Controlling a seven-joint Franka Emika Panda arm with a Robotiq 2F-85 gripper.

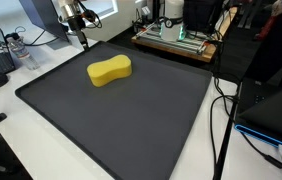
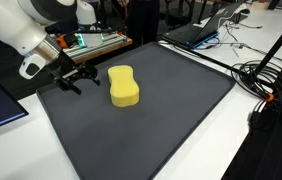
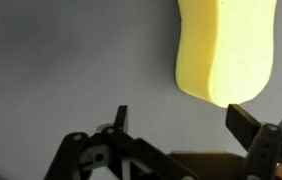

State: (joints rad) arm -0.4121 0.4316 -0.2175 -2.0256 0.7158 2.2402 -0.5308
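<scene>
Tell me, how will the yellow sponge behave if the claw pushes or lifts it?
The sponge looks like thick foam, so it is probably light and would squash under a grip. It lies flat on its broad face, so it should not roll or tip. Pushed off-centre by the open claw, it would likely slide and turn on the mat.

White rounded arm (image 2: pixel 26 28), black end effector (image 2: pixel 74 79), possibly orange label.

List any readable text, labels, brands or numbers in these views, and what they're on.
None readable. The yellow sponge, the dark mat and the gripper show no print. Any markings on the bench equipment behind the mat are too small and blurred to read.
</scene>
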